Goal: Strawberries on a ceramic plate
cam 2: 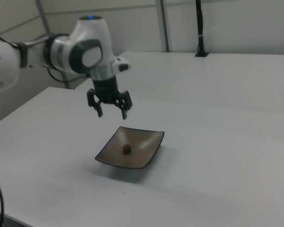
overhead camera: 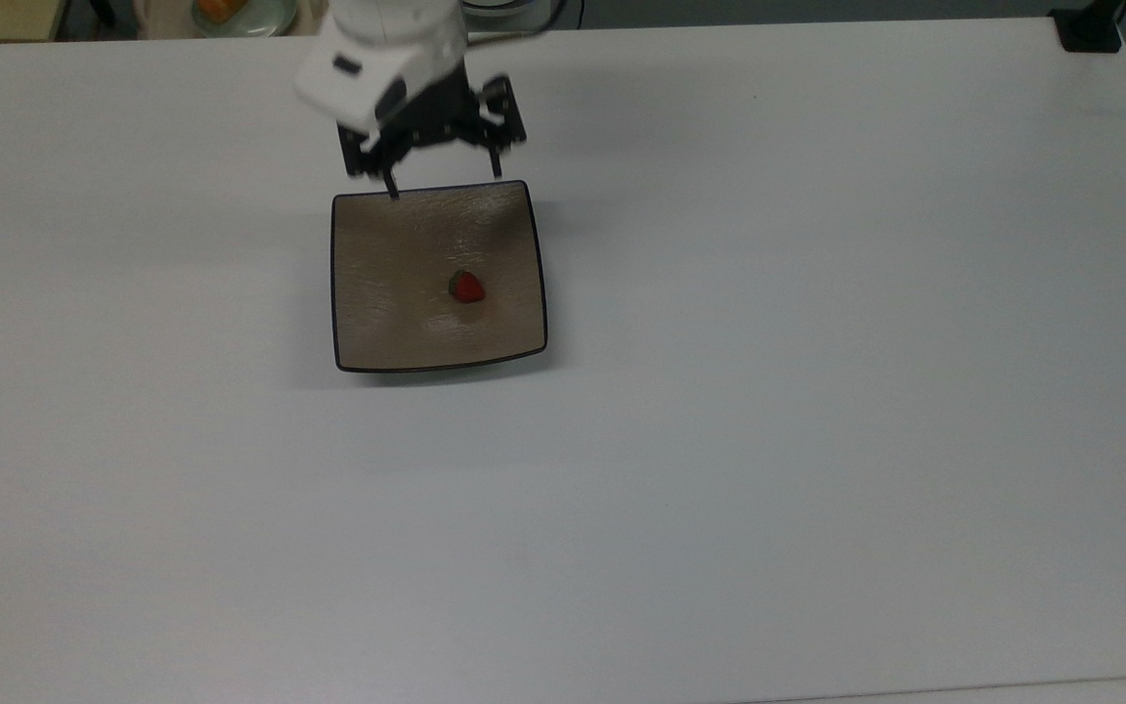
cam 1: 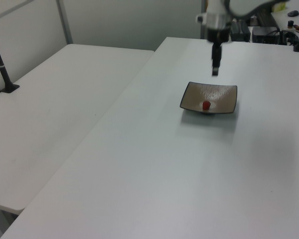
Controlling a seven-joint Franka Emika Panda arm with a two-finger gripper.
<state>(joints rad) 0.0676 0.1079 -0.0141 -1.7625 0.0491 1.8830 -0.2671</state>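
Red against tan: in the top view, the strawberry (overhead camera: 466, 286) lies near the centre of the ceramic plate (overhead camera: 377, 313), while the gripper (overhead camera: 444, 184) hangs over the plate's far edge, fingers spread and empty. In the left view, the gripper (cam 1: 215, 71) is raised above and beyond the plate (cam 1: 226, 99), well apart from the fruit (cam 1: 206, 105). In the right view, the open gripper (cam 2: 111, 113) stands up-left of the strawberry (cam 2: 127, 149); placement appears complete, and any retreat leads away from the plate (cam 2: 146, 144).
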